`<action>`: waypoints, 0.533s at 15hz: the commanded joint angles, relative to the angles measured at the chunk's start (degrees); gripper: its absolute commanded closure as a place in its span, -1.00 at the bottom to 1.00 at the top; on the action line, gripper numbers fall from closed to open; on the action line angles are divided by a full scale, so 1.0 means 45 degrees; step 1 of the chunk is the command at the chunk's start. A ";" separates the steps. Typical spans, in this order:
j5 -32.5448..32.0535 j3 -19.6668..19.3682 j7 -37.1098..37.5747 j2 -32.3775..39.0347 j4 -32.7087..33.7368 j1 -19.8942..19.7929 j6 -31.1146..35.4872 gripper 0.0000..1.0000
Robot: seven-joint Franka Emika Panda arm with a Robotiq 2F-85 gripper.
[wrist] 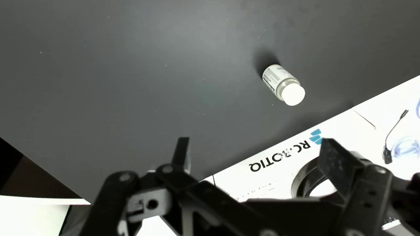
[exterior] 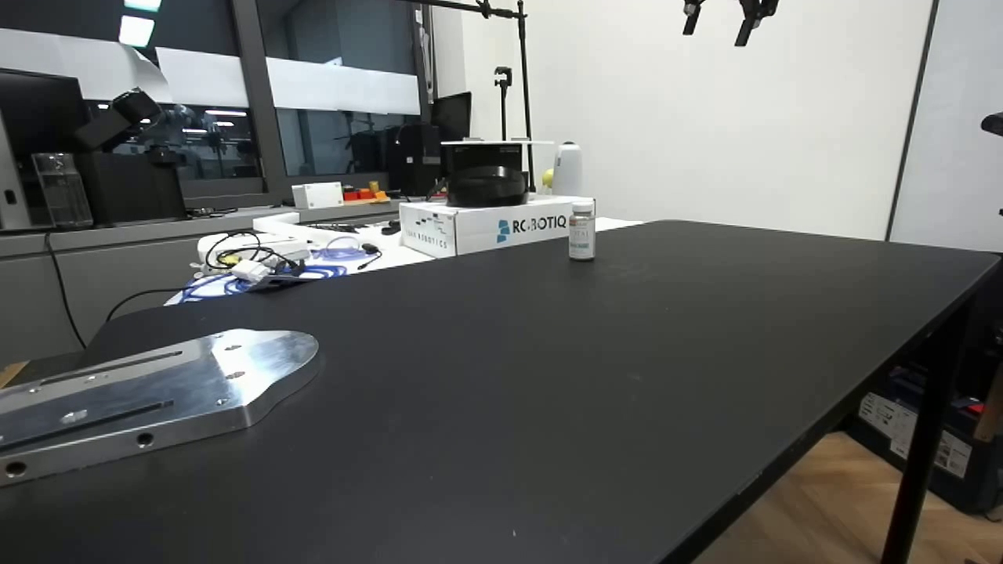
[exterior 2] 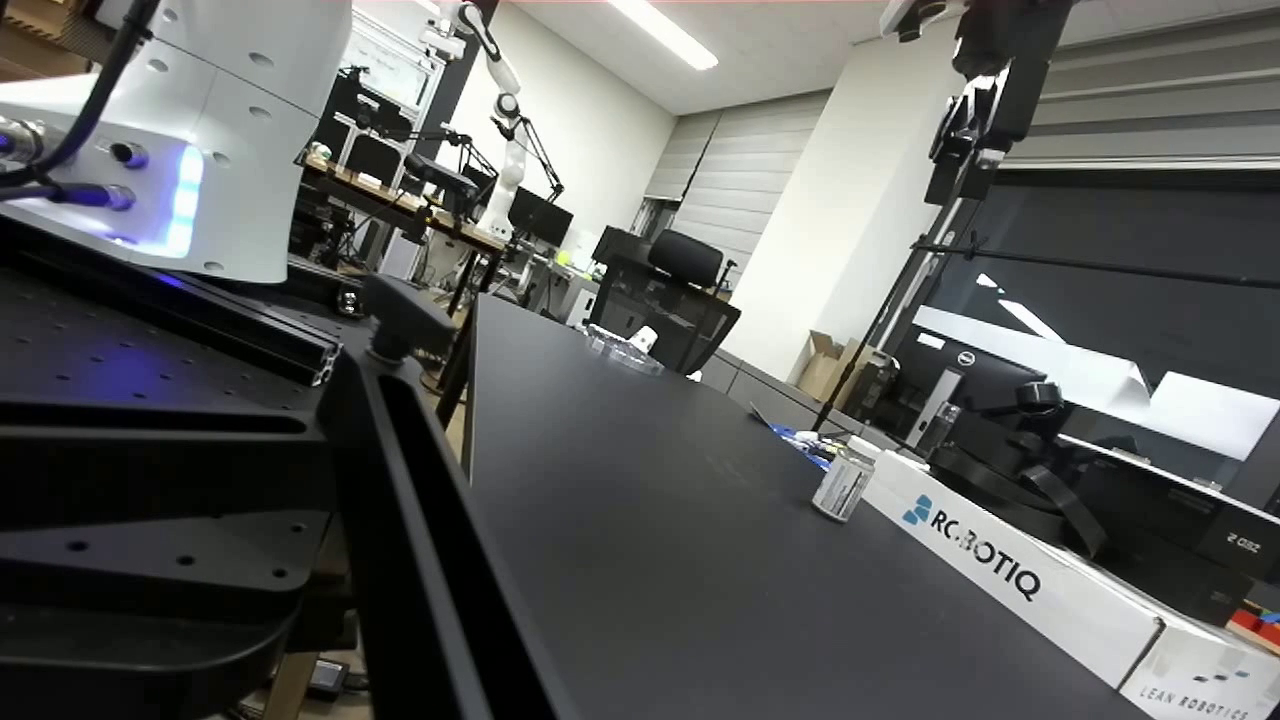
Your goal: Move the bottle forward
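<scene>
Bottle (exterior: 581, 234) upright on surface (exterior: 548, 376) near white box (exterior: 501, 229), fingers (wrist: 338, 167) spread well above; forward move finished or unstarted, unclear which.

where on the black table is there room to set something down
The widest bare patch of the table lies between the metal plate, the bottle and the table's right edge in an exterior view. It's tighter between the bottle and the white box.

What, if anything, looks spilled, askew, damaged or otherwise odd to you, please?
The ROBOTIQ lettering on the white box beside the black table: it looks scuffed around the first O, which appears broken. Nothing seems spilled, and the bottle stands upright, capped.
</scene>
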 commanded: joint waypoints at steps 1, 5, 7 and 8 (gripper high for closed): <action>-0.0166 0.0360 0.1514 0.1625 0.1061 0.0226 0.1343 -1.00; -0.1042 0.0635 0.3410 0.3742 0.2416 0.0762 0.2581 -1.00; -0.1333 0.0541 0.4123 0.4773 0.3300 0.1151 0.2684 -1.00; -0.1444 0.0462 0.4464 0.5331 0.3833 0.1358 0.2732 -1.00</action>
